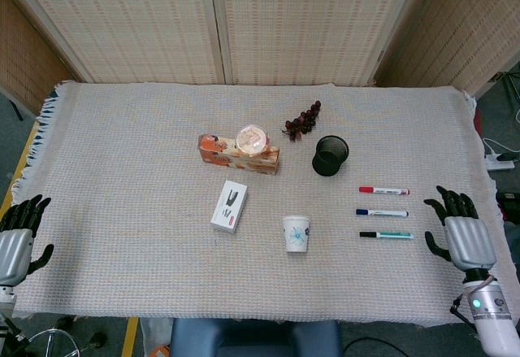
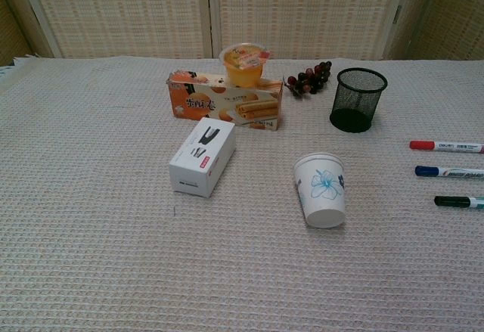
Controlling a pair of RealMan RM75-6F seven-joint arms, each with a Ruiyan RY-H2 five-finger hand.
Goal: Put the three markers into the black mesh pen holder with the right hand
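While all three markers are lying on the cloth, not one of them is in the holder yet. The right hand is hovering at the right side of the table, its fingers spread and holding nothing. The black marker is lying nearest to it, just beside the hand on its left. The blue marker is lying one row farther from the robot, and the red marker is one row farther again, nearest to the holder. All three are lying parallel, with the long axis going left to right and the coloured caps pointing left, away from the hand. So I am judging that the hand must reach leftward, and the fingers should close across the barrel, not along it. The holder is standing upright beyond the red marker, a little to the left. The left hand is resting open at the far left edge, well apart from the markers, so the right hand is clearly nearer.
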